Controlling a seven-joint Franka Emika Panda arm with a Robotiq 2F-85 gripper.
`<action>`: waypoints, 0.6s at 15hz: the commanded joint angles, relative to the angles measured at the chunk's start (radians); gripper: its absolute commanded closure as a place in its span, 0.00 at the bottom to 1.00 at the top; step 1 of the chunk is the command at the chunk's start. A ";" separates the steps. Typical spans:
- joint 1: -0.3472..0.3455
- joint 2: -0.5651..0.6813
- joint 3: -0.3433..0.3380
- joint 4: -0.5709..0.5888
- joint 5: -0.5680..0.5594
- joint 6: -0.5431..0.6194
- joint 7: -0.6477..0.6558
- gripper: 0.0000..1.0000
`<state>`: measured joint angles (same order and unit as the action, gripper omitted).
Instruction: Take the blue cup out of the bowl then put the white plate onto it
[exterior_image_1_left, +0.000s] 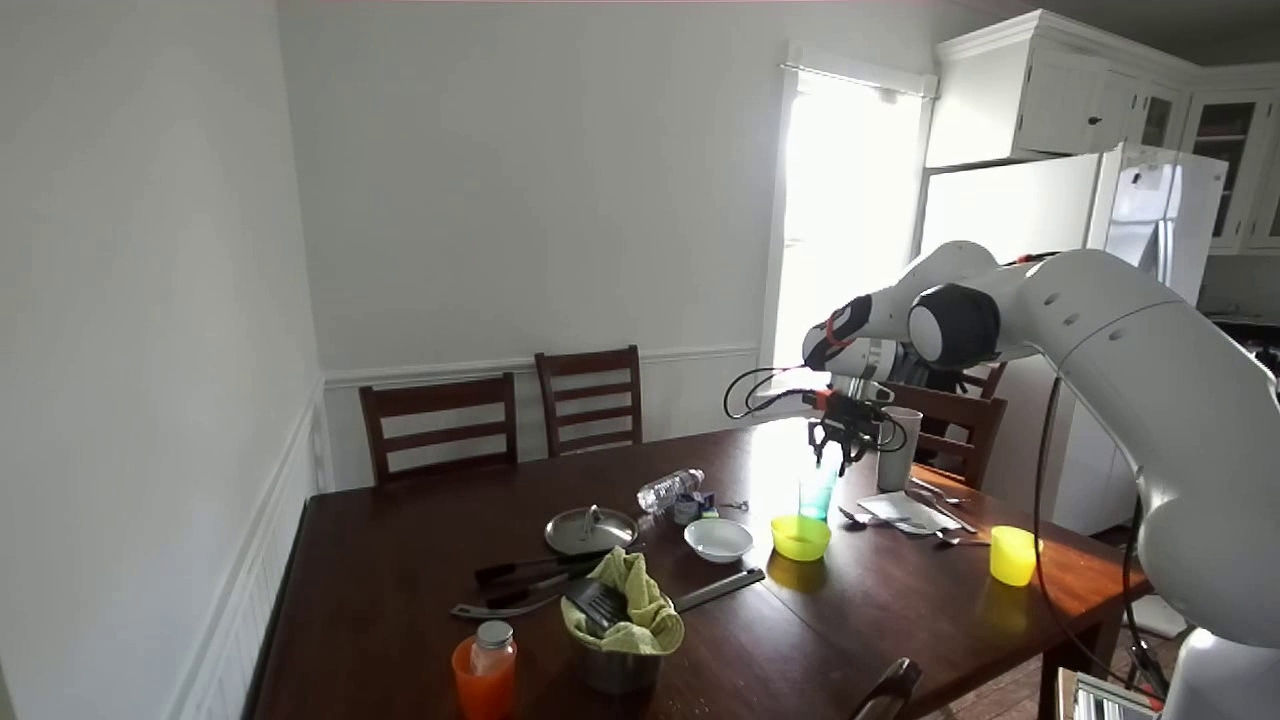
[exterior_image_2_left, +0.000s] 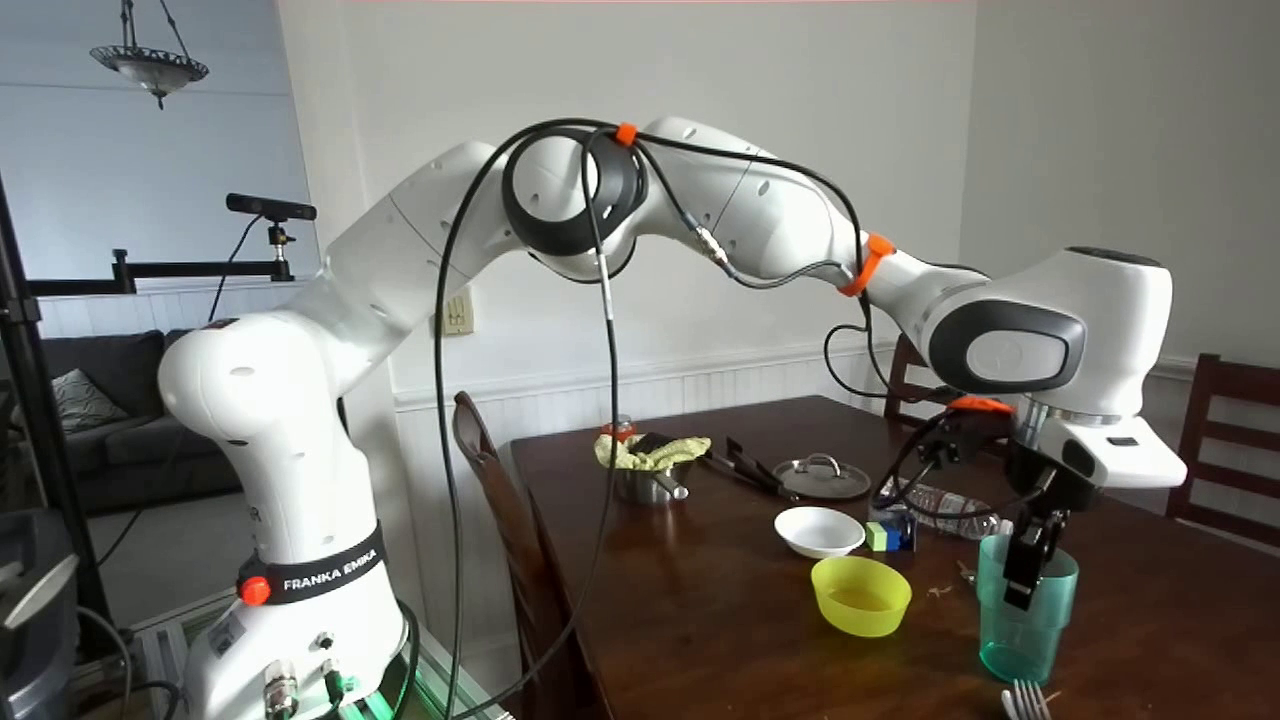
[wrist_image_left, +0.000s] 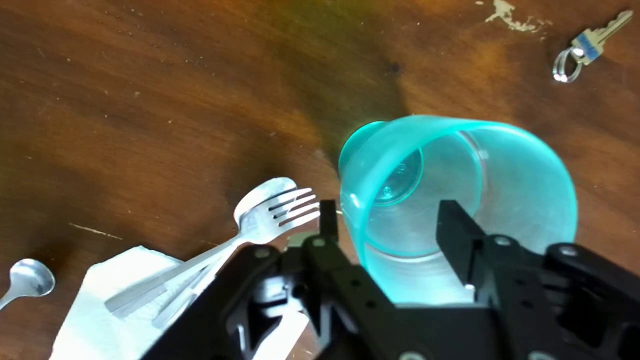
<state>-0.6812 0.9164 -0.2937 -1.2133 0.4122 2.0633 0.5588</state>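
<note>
The blue-green cup (exterior_image_2_left: 1015, 655) stands upright on the table, apart from the bowl; it also shows in the wrist view (wrist_image_left: 525, 175) and in an exterior view (exterior_image_1_left: 815, 500). The lime-green bowl (exterior_image_2_left: 862, 598) shows nothing in it and also appears in an exterior view (exterior_image_1_left: 800, 542). The white plate (exterior_image_2_left: 820, 535) lies on the table close by the lime-green bowl, also in an exterior view (exterior_image_1_left: 718, 542). My gripper (wrist_image_left: 387, 205) is at the cup's rim with its fingers apart. One finger is over the cup's mouth, the other outside its wall. It also shows in both exterior views (exterior_image_1_left: 832, 455) (exterior_image_2_left: 1030, 580).
A fork (wrist_image_left: 272, 215) and spoon on a napkin (wrist_image_left: 115, 295) lie beside the cup. A key (wrist_image_left: 592, 45), a water bottle (exterior_image_1_left: 670, 490), small blocks (exterior_image_2_left: 890, 535), a tall grey cup (exterior_image_1_left: 898, 450) and a yellow cup (exterior_image_1_left: 1013, 556) are near. A pot (exterior_image_1_left: 620, 670) stands further off.
</note>
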 joint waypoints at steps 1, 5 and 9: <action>0.008 -0.065 0.001 -0.033 0.013 -0.009 0.012 0.13; 0.034 -0.158 0.000 -0.093 -0.015 -0.036 -0.036 0.00; 0.071 -0.243 -0.001 -0.164 -0.065 -0.111 -0.148 0.00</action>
<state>-0.6379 0.7678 -0.2943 -1.2699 0.3908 1.9876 0.4898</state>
